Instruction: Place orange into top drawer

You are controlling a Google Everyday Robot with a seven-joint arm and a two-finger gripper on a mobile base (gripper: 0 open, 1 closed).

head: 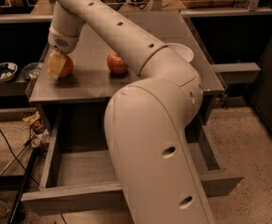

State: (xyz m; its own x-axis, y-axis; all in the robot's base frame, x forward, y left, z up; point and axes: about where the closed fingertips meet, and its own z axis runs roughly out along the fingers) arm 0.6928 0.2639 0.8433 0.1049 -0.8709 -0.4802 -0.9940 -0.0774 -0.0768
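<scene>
The orange (67, 66) sits on the grey tabletop (173, 41) near its front left corner. My gripper (56, 65) is down at the orange, covering its left side and touching it. The arm reaches in from the lower right across the table. The top drawer (49, 153) is pulled out below the tabletop, and its inside shows nothing in the part I can see. My arm hides the drawer's middle and right.
A red apple (117, 63) sits on the tabletop to the right of the orange. A bowl (2, 72) stands on a low shelf at the left. Cables and clutter (35, 129) lie on the floor left of the drawer.
</scene>
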